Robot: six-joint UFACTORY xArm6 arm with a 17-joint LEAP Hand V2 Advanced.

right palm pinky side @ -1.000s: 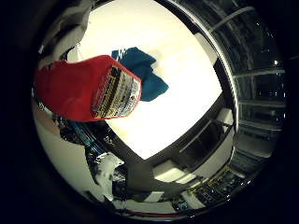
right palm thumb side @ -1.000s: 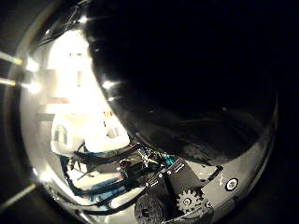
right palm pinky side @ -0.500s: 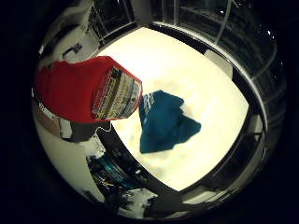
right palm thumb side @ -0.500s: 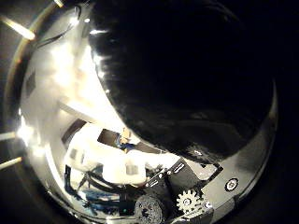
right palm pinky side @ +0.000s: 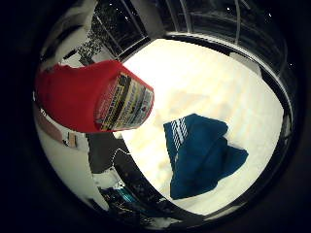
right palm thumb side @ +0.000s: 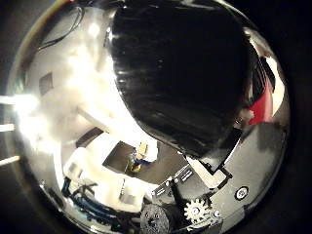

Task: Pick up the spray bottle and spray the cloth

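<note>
We see the red spray bottle [right palm pinky side: 80,97] filling one side of the little finger view, close to the palm, its printed label [right palm pinky side: 124,102] turned toward the camera. It sits lifted clear of the white table [right palm pinky side: 204,82], with bare tabletop showing between it and the blue cloth [right palm pinky side: 201,155]. The cloth lies crumpled on the table, a patch of white stripes [right palm pinky side: 180,131] on the part nearest the bottle.

In the thumb view a large glossy black mass [right palm thumb side: 185,73] blocks most of the picture; we take it for the bottle's dark top pressed near the palm, though the view is too poor to be sure. A sliver of red shows at its edge. Parts of the hand [right palm thumb side: 195,209], black housing and a small gear, sit along the rim.

The bottle looks held against the palm, but we cannot see how the fingers lie, so whether they are curled round it we cannot tell.
</note>
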